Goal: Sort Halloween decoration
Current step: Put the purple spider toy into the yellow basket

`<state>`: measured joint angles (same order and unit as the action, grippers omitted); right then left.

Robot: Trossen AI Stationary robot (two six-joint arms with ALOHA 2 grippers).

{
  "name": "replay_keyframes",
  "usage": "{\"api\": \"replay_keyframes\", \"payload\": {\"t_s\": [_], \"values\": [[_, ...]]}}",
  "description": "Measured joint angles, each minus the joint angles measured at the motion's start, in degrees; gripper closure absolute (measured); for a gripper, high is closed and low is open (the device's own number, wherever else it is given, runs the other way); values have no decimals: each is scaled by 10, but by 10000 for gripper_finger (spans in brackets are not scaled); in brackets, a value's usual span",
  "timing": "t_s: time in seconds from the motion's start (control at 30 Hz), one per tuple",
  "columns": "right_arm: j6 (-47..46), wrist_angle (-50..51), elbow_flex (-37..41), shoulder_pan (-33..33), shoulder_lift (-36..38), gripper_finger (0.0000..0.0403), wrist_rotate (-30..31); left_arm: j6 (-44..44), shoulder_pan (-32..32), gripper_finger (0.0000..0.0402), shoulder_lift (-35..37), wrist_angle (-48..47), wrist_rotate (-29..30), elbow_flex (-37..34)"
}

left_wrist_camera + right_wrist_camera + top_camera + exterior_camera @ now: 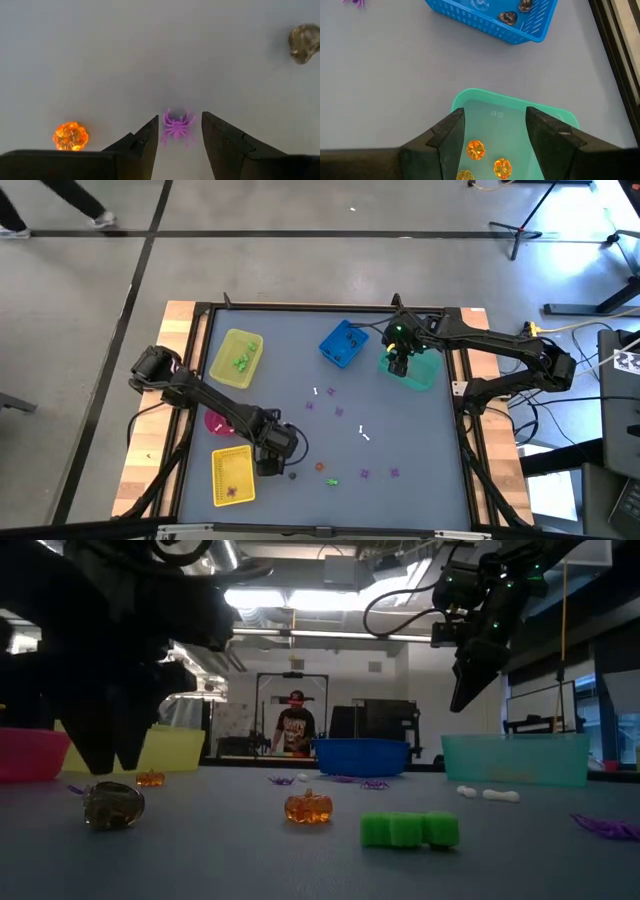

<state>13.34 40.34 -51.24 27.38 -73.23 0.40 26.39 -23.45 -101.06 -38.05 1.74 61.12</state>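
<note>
**Spider lined up for pick, pumpkins already binned**

High view: left end effector (272, 448) low near the worktop's front-left, beside the yellow basket (232, 476). Right end effector (398, 361) hanging over the teal bin (424, 372), next to the blue basket (343, 344). Trinkets scattered across the grey worktop (400, 430), mostly centre and front. Second yellow bin (237, 359) at rear left, pink bin (218, 421) partly hidden under the left arm.

Low view: orange pumpkin (308, 807), green piece (410, 830) and a dark skull (113, 805) lying loose near the front. Open workshop behind, ceiling lights, a person standing well back.

Left wrist view: fingers parted and holding nothing, straddling a purple spider (176, 127) flat on the worktop. Another pumpkin (70, 136) and the skull (304, 43) well apart from it.

Right wrist view: fingers spread, empty, above the teal bin, with three orange pumpkins (475, 149) inside. Dark pieces (508, 17) in the blue basket.

Step in hand, by judgement: grasping the spider. Next move likely calls for a short descent, closing squarely on the thin, flat body without skidding it, then carrying it to the matching bin.
</note>
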Motion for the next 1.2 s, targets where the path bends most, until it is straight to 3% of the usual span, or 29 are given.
{"api": "replay_keyframes", "payload": {"t_s": [0.7, 1.2], "values": [[0, 0, 0, 0, 0, 194, 0, 1, -2, 269, -23, -12, -13, -1], [0, 0, 0, 0, 0, 194, 0, 5, 3, 292, -33, -8, -39, -2]]}}
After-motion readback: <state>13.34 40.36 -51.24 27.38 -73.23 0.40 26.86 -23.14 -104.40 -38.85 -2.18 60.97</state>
